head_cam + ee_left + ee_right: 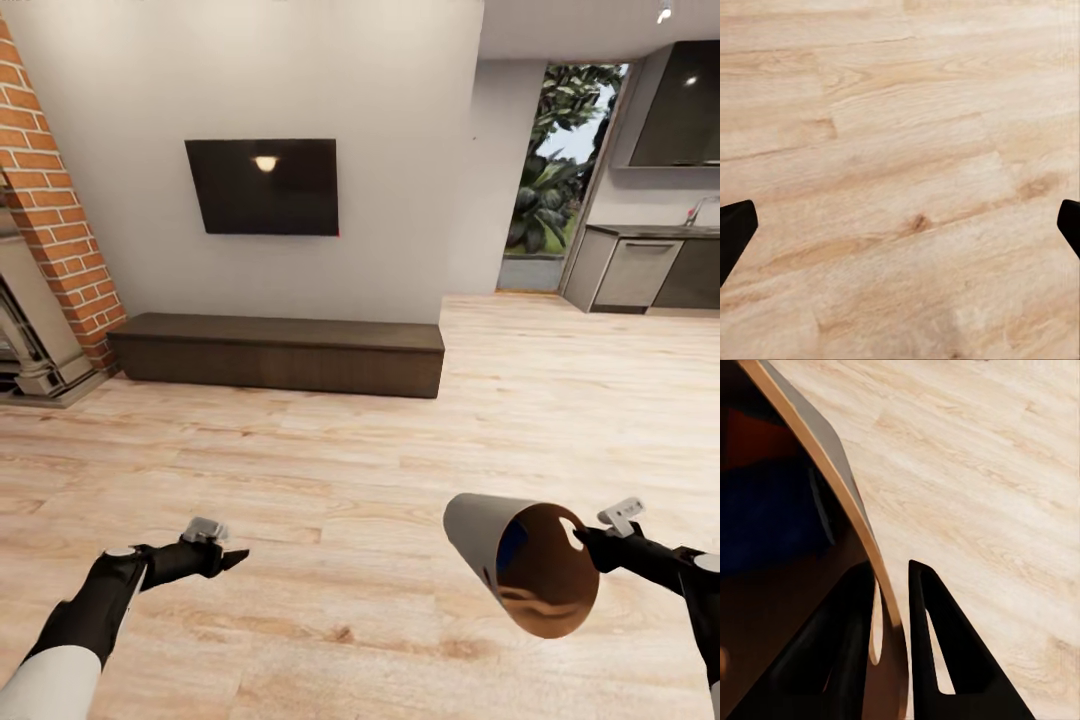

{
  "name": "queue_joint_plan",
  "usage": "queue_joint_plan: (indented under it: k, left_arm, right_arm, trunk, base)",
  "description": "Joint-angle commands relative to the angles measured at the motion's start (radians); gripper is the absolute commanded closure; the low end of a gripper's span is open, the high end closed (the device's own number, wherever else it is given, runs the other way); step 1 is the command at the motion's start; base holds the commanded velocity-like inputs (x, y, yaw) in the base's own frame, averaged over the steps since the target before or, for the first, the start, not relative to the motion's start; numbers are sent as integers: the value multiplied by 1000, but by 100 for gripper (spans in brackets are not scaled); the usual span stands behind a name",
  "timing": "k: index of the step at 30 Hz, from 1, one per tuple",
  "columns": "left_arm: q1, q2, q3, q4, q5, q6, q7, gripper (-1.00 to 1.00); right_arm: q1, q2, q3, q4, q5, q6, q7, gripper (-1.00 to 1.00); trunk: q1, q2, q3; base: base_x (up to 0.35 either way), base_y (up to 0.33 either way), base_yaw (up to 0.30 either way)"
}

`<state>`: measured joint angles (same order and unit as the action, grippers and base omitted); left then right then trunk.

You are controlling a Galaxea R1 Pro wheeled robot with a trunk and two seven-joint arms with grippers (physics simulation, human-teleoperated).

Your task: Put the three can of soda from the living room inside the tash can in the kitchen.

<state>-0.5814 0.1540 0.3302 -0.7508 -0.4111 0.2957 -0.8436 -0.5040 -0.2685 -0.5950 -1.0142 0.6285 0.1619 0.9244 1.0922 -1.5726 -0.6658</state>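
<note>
Ahead: I see a low dark bench [280, 352] under the television [262, 186], brick fireplace [50, 210] at left, kitchen cabinets [640, 270] far right.
Room: bare plank floor [330, 450] lies open between me and the bench.
Bin [520, 570]: held tipped on its side at my right, mouth toward me, something dark blue inside.
Right gripper [894, 585]: fingers clamped on the bin's rim.
Left gripper [232, 558]: arm low and forward, fingers spread wide, empty.

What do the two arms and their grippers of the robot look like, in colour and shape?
Both arms are white on the upper segments and matte black toward the wrists. The left gripper and right gripper have black, tapered, pointed fingers of triangular outline. A small light grey block sits on each wrist.
</note>
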Motion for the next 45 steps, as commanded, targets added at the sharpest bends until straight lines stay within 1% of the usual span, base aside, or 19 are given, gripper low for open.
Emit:
queue_joint_plan:
  k: [1, 3, 6, 7, 9, 11, 14, 15, 19, 24, 25, 26, 28, 29, 30, 31, 35, 41, 45]
  left_arm:
    - [0, 0, 3, 48, 13, -65, 40, -100]
    - [0, 0, 5, 117, 28, -164, 97, -100]
    - [0, 0, 8, 151, 33, -222, 118, -100]
    - [0, 1, 10, 184, 36, -281, 132, -100]
    - [0, 3, 11, 207, 37, -314, 137, -100]
    - [0, 5, 11, 221, 43, -330, 138, -100]
    - [2, 10, 12, 242, 67, -358, 140, -100]
    - [8, 11, 12, 247, 72, -366, 140, -100]
    - [23, 12, 12, 252, 79, -376, 141, -100]
    - [30, 13, 12, 254, 82, -380, 141, -100]
    - [31, 13, 12, 254, 83, -384, 141, -100]
    - [32, 13, 12, 259, 82, -408, 146, -100]
    - [32, 13, 12, 266, 82, -417, 152, -100]
    - [32, 14, 12, 272, 82, -423, 158, -100]
    - [34, 13, 12, 274, 82, -427, 160, -100]
    - [45, 13, 12, 277, 82, -435, 163, -100]
    - [79, 13, 12, 279, 84, -457, 168, -100]
    - [111, 13, 12, 281, 84, -498, 179, -100]
    - [157, 12, 12, 282, 99, -530, 240, -100]
  right_arm:
    - [8, 12, -26, -1, -14, -22, 1, 100]
    - [20, 33, -80, 1, -13, -52, -9, 100]
    - [28, 41, -102, 5, -14, -67, -13, 100]
    - [47, 46, -117, 9, -14, -103, -16, 100]
    - [56, 48, -122, 17, -15, -121, -17, 100]
    - [64, 48, -124, 22, -15, -129, -18, 100]
    - [84, 49, -126, 28, -15, -158, -20, 100]
    - [90, 50, -127, 30, -15, -196, -20, 100]
    - [98, 50, -133, 54, -15, -296, -38, 100]
    - [125, 46, -147, 87, -15, -364, -74, 100]
    - [139, 44, -149, 93, -16, -394, -79, 100]
    - [163, 45, -152, 115, -17, -465, -86, 100]
    - [176, 46, -156, 133, -17, -505, -88, 100]
    - [188, 47, -170, 158, -17, -547, -89, 100]
    - [193, 48, -181, 174, -18, -569, -89, 100]
    - [199, 48, -205, 211, -17, -608, -90, 100]
    - [207, 47, -248, 292, -16, -672, -81, 100]
    - [211, 48, -266, 332, -17, -746, -42, 100]
    - [212, 42, -281, 377, -54, -769, -18, 100]
  trunk:
    - [-4, 7, 3]
    - [-12, 21, 10]
    - [-23, 42, 19]
    - [-27, 49, 22]
    - [-35, 63, 29]
    - [-42, 77, 35]
    - [-54, 98, 44]
    - [-58, 105, 47]
    - [-73, 133, 60]
    - [-92, 168, 76]
    - [-96, 175, 79]
    - [-100, 182, 82]
    - [-108, 196, 88]
    - [-108, 196, 88]
    - [-108, 196, 88]
    - [-108, 196, 88]
    - [-108, 196, 88]
    - [-108, 196, 88]
    - [-108, 196, 88]
  base:
    - [0, 0, 0]
    - [0, 0, 0]
    - [0, 0, 0]
    - [0, 0, 0]
    - [0, 0, 0]
    - [0, 0, 0]
    - [0, 0, 0]
    - [0, 0, 0]
    - [0, 0, 0]
    - [0, 0, 0]
    - [0, 0, 0]
    - [0, 0, 0]
    - [0, 0, 0]
    - [0, 0, 0]
    - [0, 0, 0]
    - [0, 0, 0]
    - [0, 0, 0]
    - [0, 0, 0]
    - [0, 0, 0]
